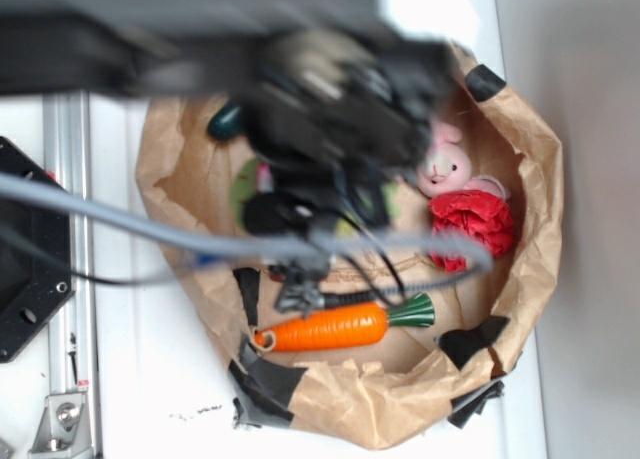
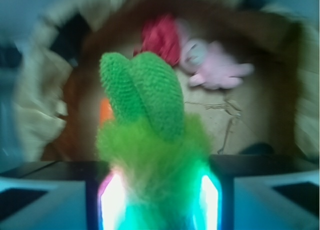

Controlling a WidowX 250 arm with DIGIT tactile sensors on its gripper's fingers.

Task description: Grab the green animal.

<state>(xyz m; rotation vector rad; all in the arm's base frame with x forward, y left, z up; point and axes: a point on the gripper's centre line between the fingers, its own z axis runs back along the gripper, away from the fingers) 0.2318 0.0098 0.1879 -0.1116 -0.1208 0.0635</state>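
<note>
In the wrist view the green animal [image 2: 150,135], a fuzzy lime-green plush with two knitted green limbs sticking up, fills the space between my fingers. My gripper [image 2: 160,202] is shut on its furry body, and the glowing pads [image 2: 112,200] press it from both sides. It hangs above the floor of the brown paper bag [image 2: 35,115]. In the exterior view my gripper [image 1: 310,194] is a blurred black mass over the bag [image 1: 540,179], and only pale green edges of the green animal [image 1: 243,189] peek out beside it.
Inside the bag lie a pink plush bunny [image 1: 440,159] [image 2: 215,64], a red crinkled ball [image 1: 475,224] [image 2: 160,37] and an orange carrot [image 1: 325,329]. A dark green cucumber [image 1: 225,121] rests at the bag's back left. Black tape patches [image 1: 265,384] dot the rim.
</note>
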